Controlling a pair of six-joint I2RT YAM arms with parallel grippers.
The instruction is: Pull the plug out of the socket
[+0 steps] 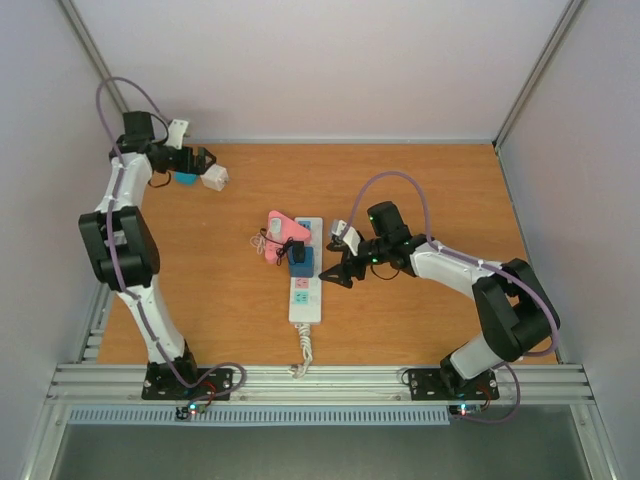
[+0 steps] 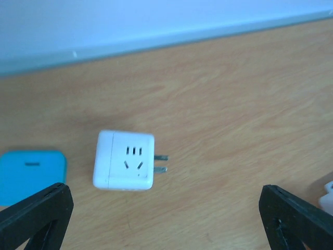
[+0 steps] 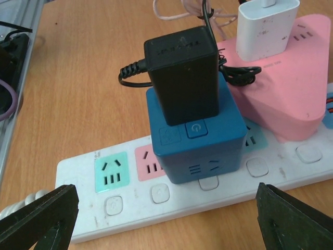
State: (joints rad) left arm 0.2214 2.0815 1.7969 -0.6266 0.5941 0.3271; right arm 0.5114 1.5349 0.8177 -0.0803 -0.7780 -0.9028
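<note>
**Socket** (image 1: 305, 300): lies mid-bench (image 1: 430, 200), with its long axis running near to far. Its white cord (image 1: 300, 350) leaves at the near end. The green and pink outlet faces at the near end are uncovered.

**Blue cube** (image 3: 200, 140): seated in the socket at about mid-length. A black adapter (image 3: 182, 73) stands upright on the cube's top face. Its black lead trails off toward the left.

**Pink adapter** (image 3: 283, 99): triangular and seated on the far part of the socket, just beside the blue cube. A white charger (image 3: 265, 26) stands upright on top of it.

**Right hand** (image 1: 335, 272): held low at the socket's right side, level with the blue cube.
- The fingers (image 3: 39, 219) are spread wide and grip nothing.
- In the wrist view they frame the cube, clear of it on both sides.

**Left hand** (image 1: 200, 160): at the far-left corner of the bench, well apart from the socket.
- The fingers (image 2: 36, 216) are spread wide and grip nothing.

**White plug** (image 2: 125, 160): cube-shaped, lying loose on the bench just ahead of the left hand.
- It sits between the lines of the two fingers and touches neither.
- An outlet face is turned upward.
- Two flat prongs stick out sideways, bare and free of any outlet.

**Teal block** (image 2: 31, 174): lies on the bench near the white plug, on the side away from the prongs.
</note>
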